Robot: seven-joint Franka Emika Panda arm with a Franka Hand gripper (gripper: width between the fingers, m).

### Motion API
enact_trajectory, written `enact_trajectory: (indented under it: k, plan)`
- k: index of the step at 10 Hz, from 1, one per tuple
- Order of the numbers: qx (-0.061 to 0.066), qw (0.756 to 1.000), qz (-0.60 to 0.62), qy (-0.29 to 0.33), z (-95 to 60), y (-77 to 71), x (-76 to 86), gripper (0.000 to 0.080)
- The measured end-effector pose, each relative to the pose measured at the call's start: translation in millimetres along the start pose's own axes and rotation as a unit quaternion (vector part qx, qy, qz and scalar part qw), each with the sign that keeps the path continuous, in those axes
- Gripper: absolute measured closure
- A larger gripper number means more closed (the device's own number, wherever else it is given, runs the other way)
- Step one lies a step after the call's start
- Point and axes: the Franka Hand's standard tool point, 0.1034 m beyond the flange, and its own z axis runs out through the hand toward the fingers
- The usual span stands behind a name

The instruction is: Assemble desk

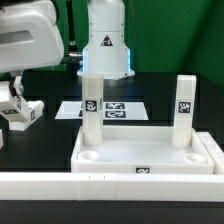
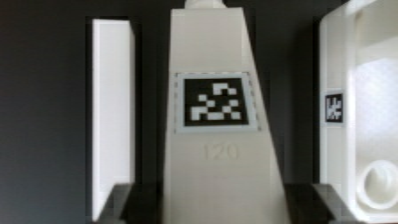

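The desk slab (image 1: 150, 158), white with a raised rim, lies at the front of the table. Two white legs stand upright in its far corners, one (image 1: 92, 108) toward the exterior view's left and one (image 1: 185, 112) toward its right. At the far left of the exterior view my gripper (image 1: 12, 104) is shut on a third leg (image 1: 24, 113), well above the table and apart from the slab. In the wrist view this tagged leg (image 2: 215, 100) fills the middle, with my gripper (image 2: 217, 206) clamped on it. A dark finger (image 2: 128, 202) shows on each side.
The marker board (image 1: 118, 108) lies flat behind the slab. A long white rail (image 1: 60, 186) runs along the front edge. The robot base (image 1: 106, 45) stands at the back. In the wrist view, a slab corner with a round socket (image 2: 374, 185) sits beside the held leg.
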Motion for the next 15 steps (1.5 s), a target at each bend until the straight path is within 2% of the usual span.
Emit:
enact_trajectory:
  k: [1, 2, 3, 4, 5, 6, 8, 9, 10, 11, 12, 14, 15]
  plan:
    - [-0.006, 0.999, 0.006, 0.038, -4.5, -0.6, 5.1, 0.0509]
    - [-0.005, 0.998, 0.024, 0.063, -16.6, -17.6, 10.0, 0.0509]
    - [-0.011, 0.995, 0.032, 0.096, -27.8, -39.5, 21.2, 0.0509]
    - [-0.021, 0.991, 0.035, 0.130, -31.8, -55.4, 28.7, 0.0509]
    - [-0.037, 0.986, 0.024, 0.161, -28.5, -57.9, 31.1, 0.0509]
    - [-0.054, 0.980, 0.019, 0.192, -21.8, -48.5, 32.7, 0.0509]
    - [-0.077, 0.963, 0.018, 0.256, -27.1, -41.8, 34.8, 0.0509]
    - [-0.084, 0.956, 0.024, 0.280, -28.1, -43.9, 33.2, 0.0509]
    - [-0.077, 0.951, 0.034, 0.297, -32.0, -63.8, 24.9, 0.0509]
    - [-0.053, 0.953, 0.053, 0.292, -39.9, -92.6, 20.9, 0.0509]
    - [-0.044, 0.952, 0.057, 0.298, -48.3, -112.7, 23.4, 0.0509]
    - [-0.036, 0.951, 0.061, 0.302, -48.5, -132.2, 23.8, 0.0509]
    - [-0.037, 0.951, 0.060, 0.301, -47.8, -130.2, 23.8, 0.0509]
